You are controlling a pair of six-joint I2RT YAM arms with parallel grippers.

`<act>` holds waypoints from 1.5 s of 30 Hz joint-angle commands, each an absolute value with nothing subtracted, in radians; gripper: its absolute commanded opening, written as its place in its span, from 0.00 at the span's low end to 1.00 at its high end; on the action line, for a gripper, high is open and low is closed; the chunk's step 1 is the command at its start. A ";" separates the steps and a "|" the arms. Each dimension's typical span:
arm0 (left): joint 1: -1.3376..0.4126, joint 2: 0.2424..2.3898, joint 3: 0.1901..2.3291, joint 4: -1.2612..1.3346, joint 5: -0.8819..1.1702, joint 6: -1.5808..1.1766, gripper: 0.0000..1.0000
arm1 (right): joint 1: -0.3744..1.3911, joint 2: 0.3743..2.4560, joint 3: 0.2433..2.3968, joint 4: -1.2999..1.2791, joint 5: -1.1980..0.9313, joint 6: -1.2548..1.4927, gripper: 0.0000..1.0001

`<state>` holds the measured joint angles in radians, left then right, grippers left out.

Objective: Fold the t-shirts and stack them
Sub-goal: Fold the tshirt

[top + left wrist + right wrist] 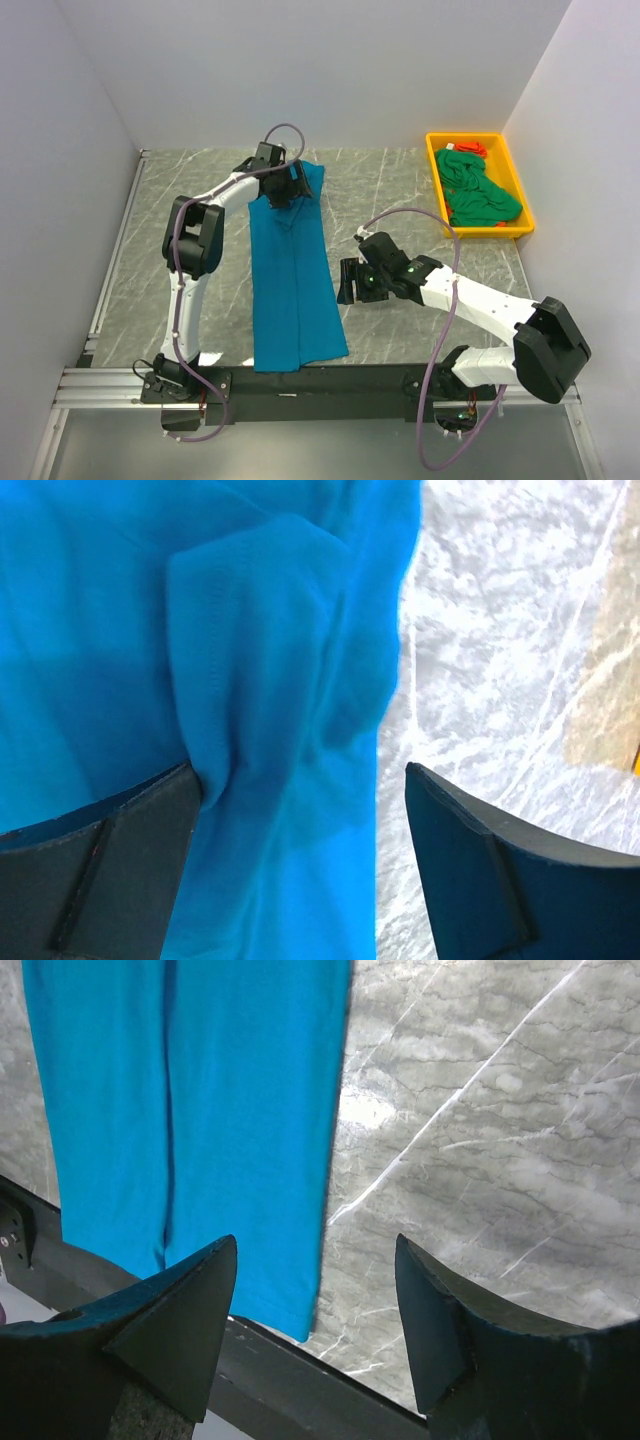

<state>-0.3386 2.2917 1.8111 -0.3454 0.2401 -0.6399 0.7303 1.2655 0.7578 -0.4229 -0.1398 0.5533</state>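
A teal-blue t-shirt [293, 280] lies on the marble table [400, 190], folded lengthwise into a long strip that runs from the far middle to the near edge. My left gripper [287, 186] hovers open over its far end. In the left wrist view a raised fold of the blue cloth [270, 680] and its right edge lie between the spread fingers [130, 860]. My right gripper [347, 282] stands open just right of the strip's right edge; the right wrist view shows the shirt [200, 1110] ahead and bare marble between the jaws. A bright green t-shirt [478, 195] and a red-orange piece [470, 149] lie in the bin.
The yellow plastic bin [488, 233] sits at the far right of the table against the wall. A black rail [330, 380] runs along the near edge, and the shirt's near hem reaches it. White walls close in the left, back and right sides.
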 commanded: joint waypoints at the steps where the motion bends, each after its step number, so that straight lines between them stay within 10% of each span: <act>1: -0.367 2.209 1.804 -0.305 0.270 -0.649 0.86 | 0.723 1.235 0.747 -0.406 -0.117 0.552 0.71; 45: -0.500 2.124 1.560 -0.213 0.241 -0.704 0.79 | 0.704 1.166 0.653 -0.362 -0.074 0.571 0.67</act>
